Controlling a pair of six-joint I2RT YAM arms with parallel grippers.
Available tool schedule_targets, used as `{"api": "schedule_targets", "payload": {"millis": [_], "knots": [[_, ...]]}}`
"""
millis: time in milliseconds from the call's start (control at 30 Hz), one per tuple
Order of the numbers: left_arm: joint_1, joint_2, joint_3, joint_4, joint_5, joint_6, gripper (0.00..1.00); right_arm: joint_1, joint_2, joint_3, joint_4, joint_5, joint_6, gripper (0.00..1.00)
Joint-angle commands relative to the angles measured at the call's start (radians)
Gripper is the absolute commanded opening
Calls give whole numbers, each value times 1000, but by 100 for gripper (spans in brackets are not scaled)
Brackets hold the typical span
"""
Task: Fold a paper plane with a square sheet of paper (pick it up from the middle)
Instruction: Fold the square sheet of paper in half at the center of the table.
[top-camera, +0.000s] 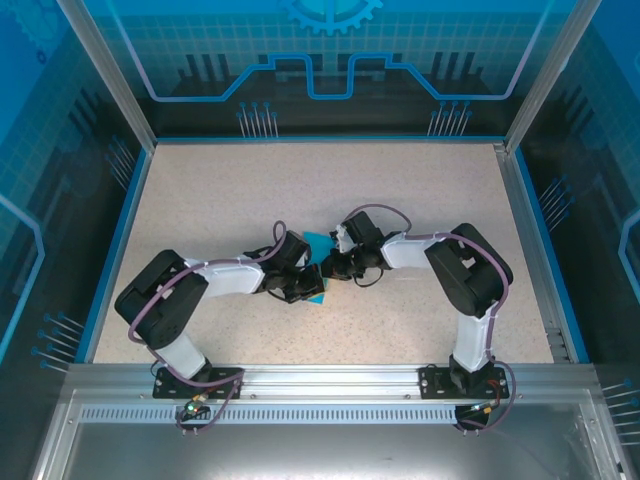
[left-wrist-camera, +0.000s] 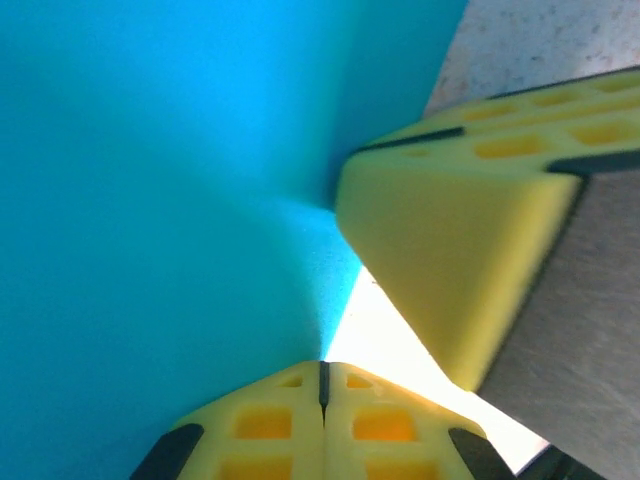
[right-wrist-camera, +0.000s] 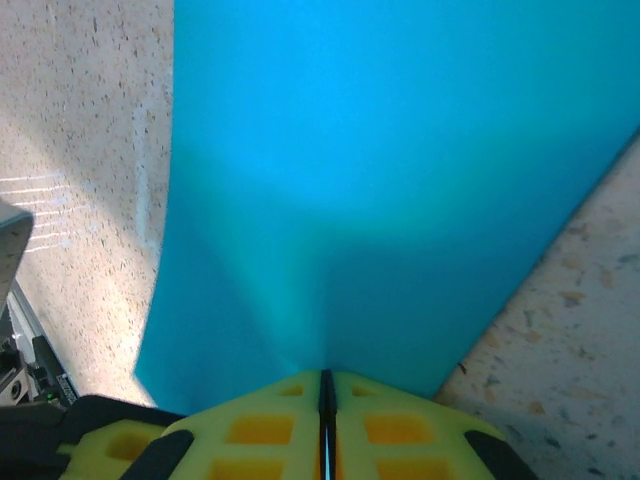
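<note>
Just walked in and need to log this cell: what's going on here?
Two robot arms meet over the middle of the table, handling a blue sheet of paper. The left gripper and the right gripper are both at it, the left one shut and the right one slightly open, close together. The paper bends between them and is no finished plane yet.

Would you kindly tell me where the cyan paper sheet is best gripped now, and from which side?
Grip the paper sheet by a thin edge, coming in edge-on along its plane: it is thin, curving and looks lifted off the table. The left pincer and right pincer are each at an edge that way, the left one shut and the right one slightly open.
</note>
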Motion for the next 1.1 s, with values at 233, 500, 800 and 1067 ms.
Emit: {"api": "schedule_targets", "payload": {"millis": [233,500,800,1067], "knots": [[-7,17,38,-64,-30,21,0,-12,9,-7,-22,-21,-27,10],[-9,-23,24,45,42,22,1,-12,46,29,-69,-16,-35,10],[-10,27,8,5,36,15,0,-10,61,48,-92,-6,-37,10],[-9,21,-31,-75,11,28,0,-34,68,67,-108,3,-55,9]]}}
